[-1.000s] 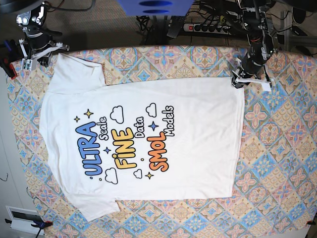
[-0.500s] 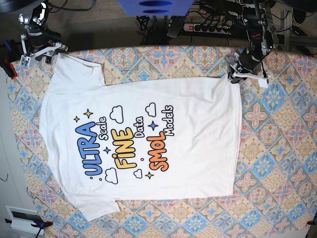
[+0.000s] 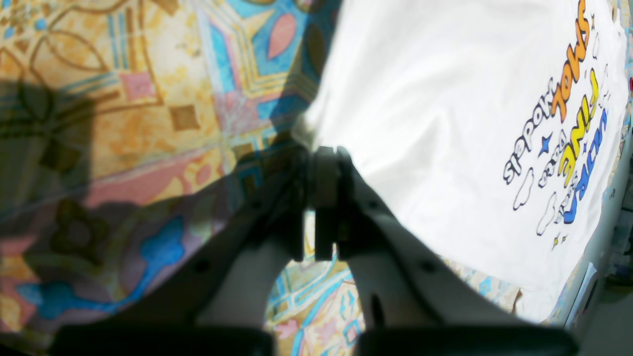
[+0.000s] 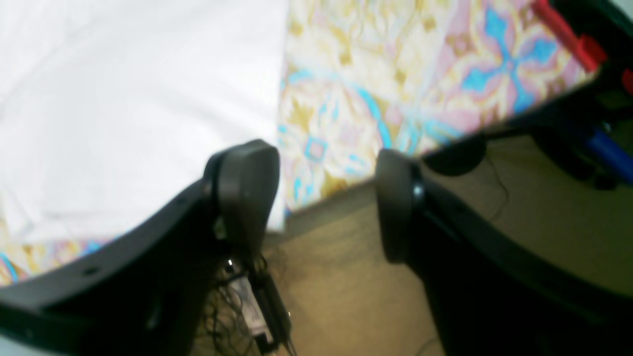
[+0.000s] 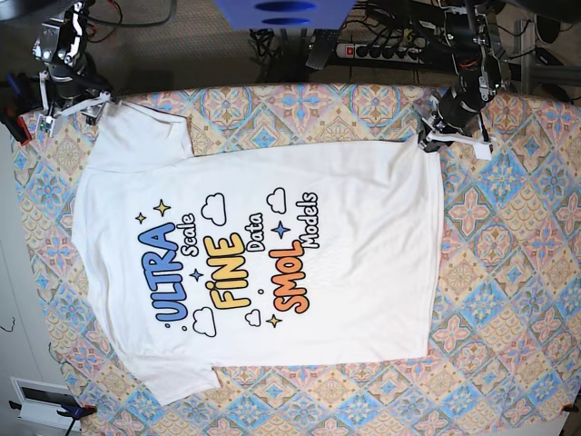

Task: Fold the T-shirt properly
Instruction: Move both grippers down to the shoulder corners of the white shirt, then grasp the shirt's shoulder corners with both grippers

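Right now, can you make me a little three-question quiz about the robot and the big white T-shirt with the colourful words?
1. True or false: the white printed T-shirt lies print side up on the patterned tablecloth.
2. Which gripper pinches a shirt corner: A) left gripper B) right gripper?
3. Fill in: the right gripper's fingers stand ____.

Key: 1 true; 2 A; 3 open.

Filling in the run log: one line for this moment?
T-shirt: flat, print up | left gripper: shut on hem corner | right gripper: open, empty, by sleeve
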Tool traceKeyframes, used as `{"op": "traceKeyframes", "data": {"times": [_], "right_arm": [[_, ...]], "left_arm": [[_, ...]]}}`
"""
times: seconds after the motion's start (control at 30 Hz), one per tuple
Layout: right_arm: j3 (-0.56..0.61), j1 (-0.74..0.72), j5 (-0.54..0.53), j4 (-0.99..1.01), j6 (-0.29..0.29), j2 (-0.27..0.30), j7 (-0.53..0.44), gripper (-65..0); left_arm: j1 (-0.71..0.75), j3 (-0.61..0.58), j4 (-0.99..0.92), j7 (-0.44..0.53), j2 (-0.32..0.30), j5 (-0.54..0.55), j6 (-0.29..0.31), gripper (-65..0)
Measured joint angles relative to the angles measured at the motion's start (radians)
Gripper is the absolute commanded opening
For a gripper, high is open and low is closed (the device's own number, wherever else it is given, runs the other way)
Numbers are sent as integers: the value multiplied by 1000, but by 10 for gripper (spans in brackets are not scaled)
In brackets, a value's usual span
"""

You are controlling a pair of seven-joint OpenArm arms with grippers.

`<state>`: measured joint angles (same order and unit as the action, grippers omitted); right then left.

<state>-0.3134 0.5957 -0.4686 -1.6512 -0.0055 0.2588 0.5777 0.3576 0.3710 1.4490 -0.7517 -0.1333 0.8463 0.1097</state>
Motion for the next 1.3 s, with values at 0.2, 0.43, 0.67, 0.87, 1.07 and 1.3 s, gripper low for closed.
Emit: {"op": "traceKeyframes", "data": {"times": [0.2,0.43,0.67,0.87,1.07,1.3], "right_arm": [[45,-71,0,63,4,-7,66,-312],[37,-90,7,97,110,-5,101,-312],[36,-129,5,139,117,-4,91,-312],[39,-122,11,147,117,-4,97,-312],[39,-124,-10,161,117,-4,85,-313],[32,-125,-176,211,148,7,50,-354]], "left_arm": [[0,0,0,0,0,0,0,-650],[0,0,0,0,0,0,0,-650],[0,0,0,0,0,0,0,-650],[0,0,0,0,0,0,0,-650],[0,0,0,0,0,0,0,-650],[0,0,0,0,0,0,0,-650]]}}
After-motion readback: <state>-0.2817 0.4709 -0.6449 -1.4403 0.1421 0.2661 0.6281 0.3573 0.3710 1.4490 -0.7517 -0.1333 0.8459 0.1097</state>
